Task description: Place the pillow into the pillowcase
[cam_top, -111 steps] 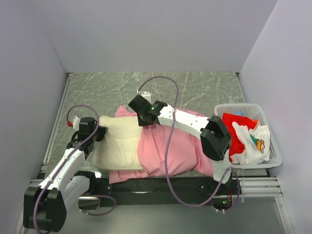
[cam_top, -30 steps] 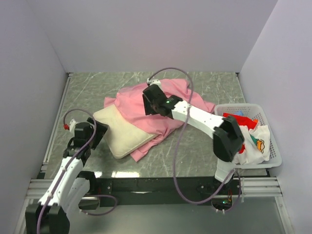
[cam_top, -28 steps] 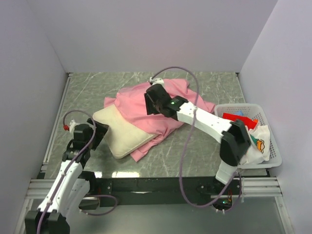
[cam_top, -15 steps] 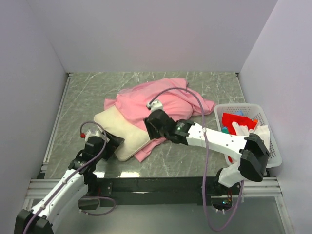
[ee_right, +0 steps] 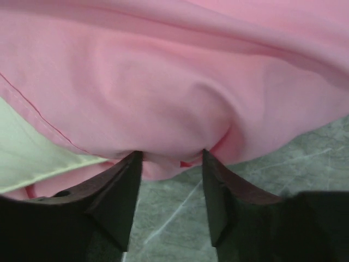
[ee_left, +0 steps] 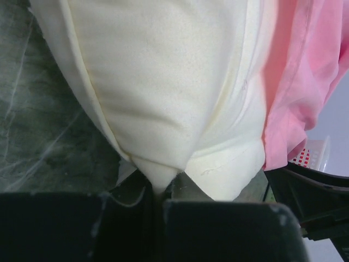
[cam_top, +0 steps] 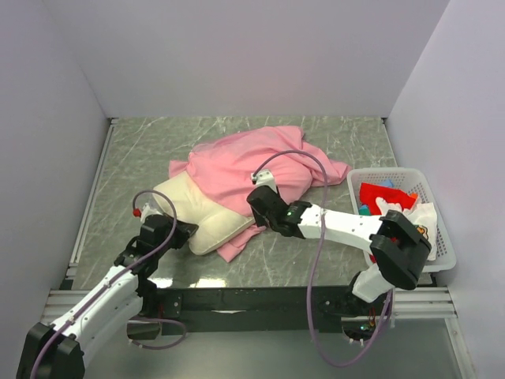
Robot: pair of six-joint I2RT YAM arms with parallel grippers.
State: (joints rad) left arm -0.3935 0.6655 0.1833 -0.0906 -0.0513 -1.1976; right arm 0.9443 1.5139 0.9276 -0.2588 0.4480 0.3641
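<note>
I'd say halfway: my left gripper [ee_left: 159, 192] is clenched on the lower corner of the pillow [cam_top: 197, 215], left of centre, half outside the pillowcase [cam_top: 252, 162], whose hem my right gripper [ee_right: 170, 164] straddles, though whether it's gripping I can't tell.

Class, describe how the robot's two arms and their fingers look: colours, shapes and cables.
The left arm and right arm both have white tubular links joined by chunky black joints. A mauve cable loops along each arm, and the left one ends at a small red plug. The right gripper has black, wedge-shaped fingers. The left gripper is black too.
</note>
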